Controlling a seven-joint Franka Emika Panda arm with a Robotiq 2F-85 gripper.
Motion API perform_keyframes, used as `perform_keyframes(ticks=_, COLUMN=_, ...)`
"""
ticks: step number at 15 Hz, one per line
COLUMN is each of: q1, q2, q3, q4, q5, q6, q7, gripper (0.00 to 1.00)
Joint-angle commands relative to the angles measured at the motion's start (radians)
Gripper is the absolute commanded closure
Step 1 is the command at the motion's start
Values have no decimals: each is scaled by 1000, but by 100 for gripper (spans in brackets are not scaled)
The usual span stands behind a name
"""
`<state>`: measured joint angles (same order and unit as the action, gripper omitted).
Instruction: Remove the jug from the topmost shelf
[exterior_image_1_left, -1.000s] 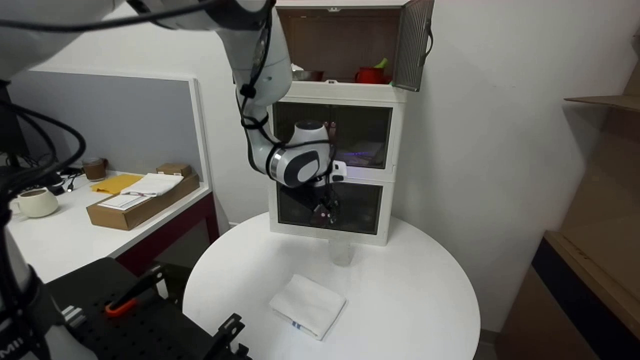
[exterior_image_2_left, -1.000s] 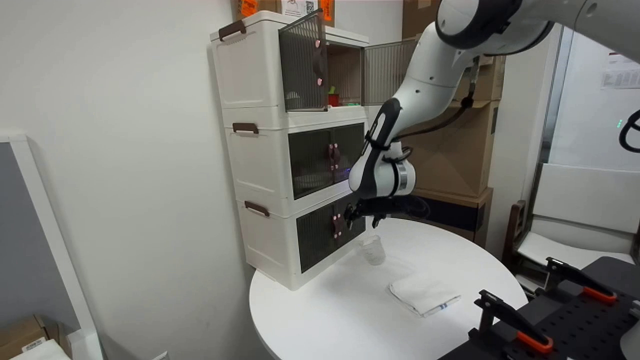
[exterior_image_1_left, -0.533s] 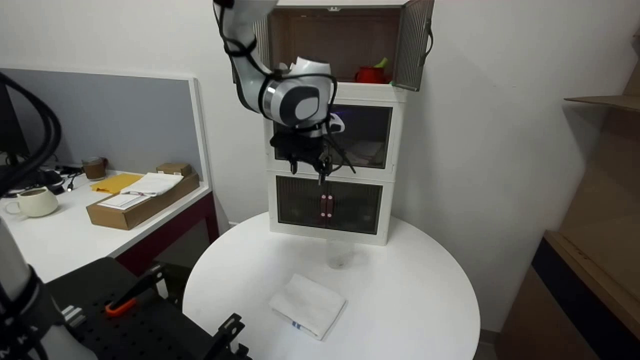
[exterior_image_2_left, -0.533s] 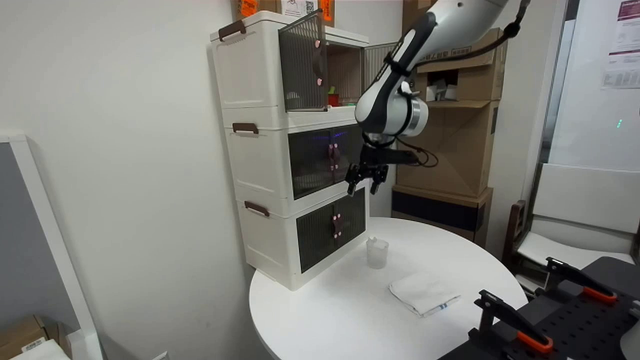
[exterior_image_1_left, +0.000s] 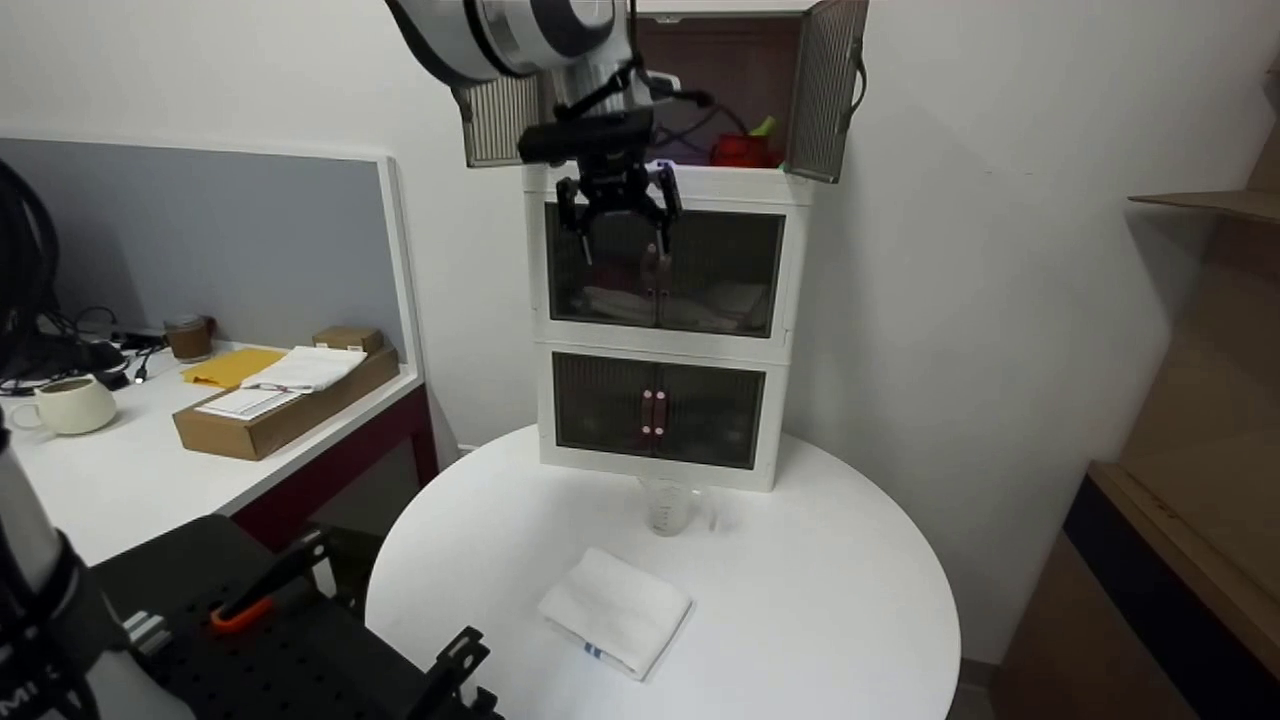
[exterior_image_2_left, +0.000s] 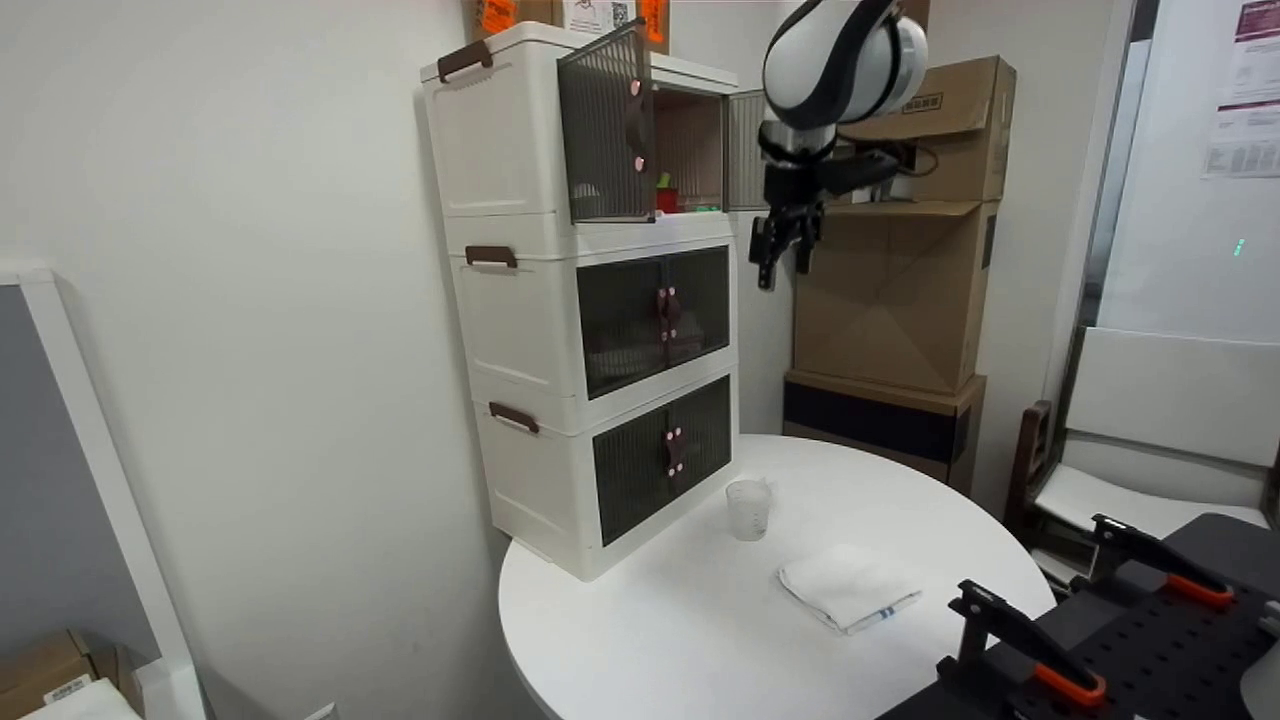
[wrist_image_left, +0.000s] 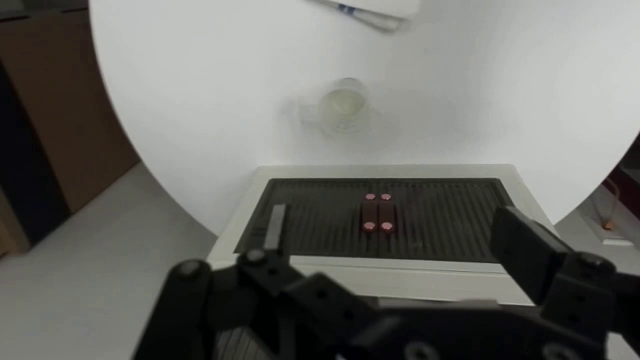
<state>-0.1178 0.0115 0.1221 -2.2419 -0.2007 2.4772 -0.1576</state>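
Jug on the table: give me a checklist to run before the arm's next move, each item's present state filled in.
1. Jug upright on the table: ok.
2. Gripper open, raised and apart from the jug: ok.
3. Jug apart from the cloth: ok.
4. Nothing inside the jug: cannot tell, blurred in the wrist view.
5. Doors of the top shelf shut, if wanted: not ok, both stand open.

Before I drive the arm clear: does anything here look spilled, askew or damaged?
Nothing stands out. The jug stands upright on the table, the cloth lies folded, and no spill or damage shows. The topmost shelf has its doors open, which suits the job.
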Motion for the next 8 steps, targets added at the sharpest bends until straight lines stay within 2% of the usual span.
perform_keyframes(ticks=1, q1=53, q2=-247, q3=-55, q4=-101, q5=-54, q6=-55, q7=-39, gripper=0)
perform_keyframes(ticks=3, q1=79, q2=-360, q3=-88, q4=-125, q5=29, q6=-78, q7=-109, gripper=0)
perform_keyframes(ticks=5, q1=134, q2=-466, q3=-151, q4=-131, q5=193, q6=-123, q7=-182, gripper=0)
perform_keyframes(ticks=6, q1=104, q2=-346, q3=-114, q4=-87, q5=88, q6=-80, q7=-107, gripper=0)
perform_keyframes(ticks=8, q1=130, q2=-434, q3=-147, q4=-99, q5=149, q6=-118, q7=-147, gripper=0)
